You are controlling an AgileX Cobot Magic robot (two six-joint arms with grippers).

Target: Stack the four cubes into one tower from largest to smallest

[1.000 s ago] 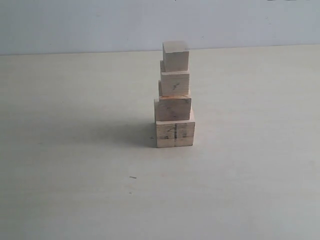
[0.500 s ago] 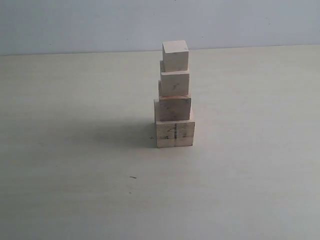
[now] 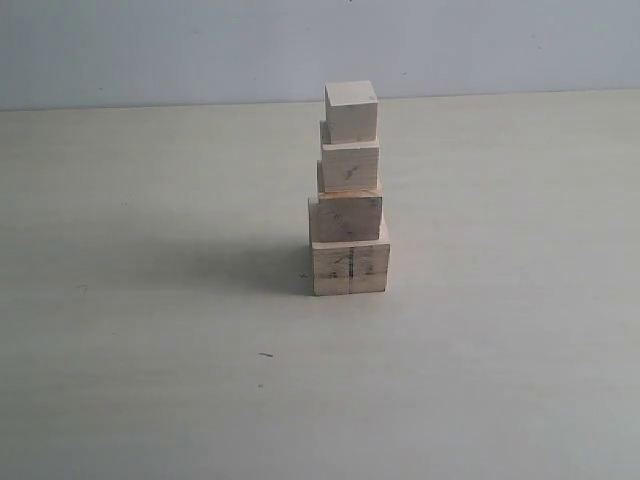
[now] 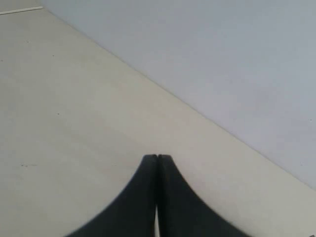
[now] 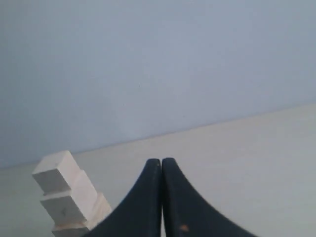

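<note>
The tower (image 3: 349, 190) of four pale wooden cubes stands upright near the middle of the table in the exterior view. The largest cube (image 3: 350, 268), with a dark line on its front face, is at the bottom. The second cube (image 3: 346, 216), the third cube (image 3: 350, 165) and the smallest cube (image 3: 351, 111) sit above it. Neither arm shows in the exterior view. My left gripper (image 4: 157, 157) is shut with nothing in it, over bare table. My right gripper (image 5: 161, 160) is shut and empty too, with the tower (image 5: 66, 197) off to one side.
A pale table top (image 3: 150, 350) carries the tower, and a light blue-grey wall (image 3: 150, 50) rises behind it. A small dark speck (image 3: 265, 354) lies on the table in front of the tower.
</note>
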